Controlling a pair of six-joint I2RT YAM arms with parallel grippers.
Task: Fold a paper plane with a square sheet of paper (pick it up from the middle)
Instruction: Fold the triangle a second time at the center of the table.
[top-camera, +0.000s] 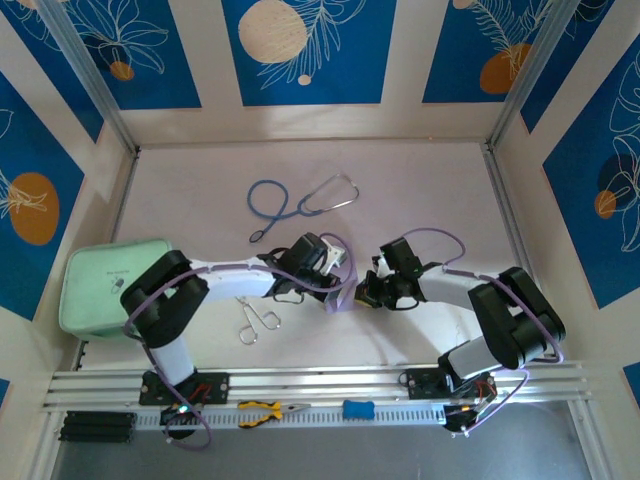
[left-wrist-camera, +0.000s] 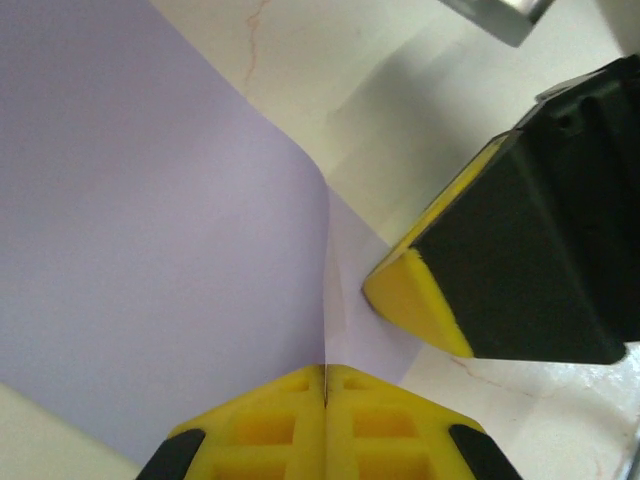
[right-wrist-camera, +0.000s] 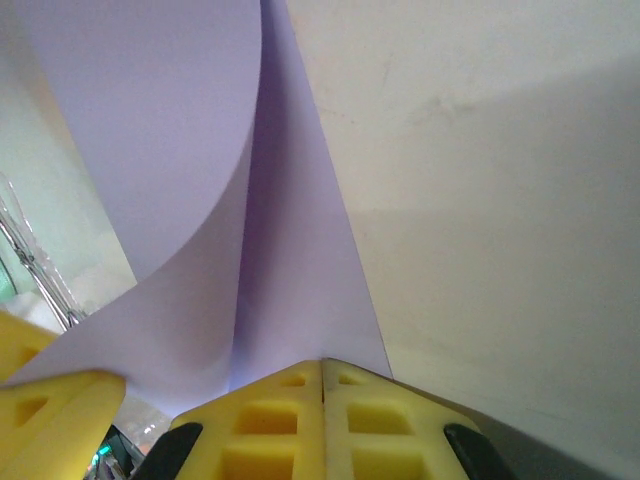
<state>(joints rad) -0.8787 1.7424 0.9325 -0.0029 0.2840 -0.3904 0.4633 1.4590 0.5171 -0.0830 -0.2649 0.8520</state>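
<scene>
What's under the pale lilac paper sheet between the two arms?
The cream tabletop shows beside the pale lilac paper sheet; what lies directly beneath is covered by it.

Nothing legible here: the mint-green padded pouch (top-camera: 95, 285) carries a faint line of dark print on top, but it's too small to read.

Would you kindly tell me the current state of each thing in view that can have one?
left gripper: shut on the square sheet of paper.
right gripper: shut on the same sheet.
square sheet of paper: curled over, pinched by both grippers.
stethoscope: lying loose, ungripped.
forceps: lying flat, ungripped.
</scene>
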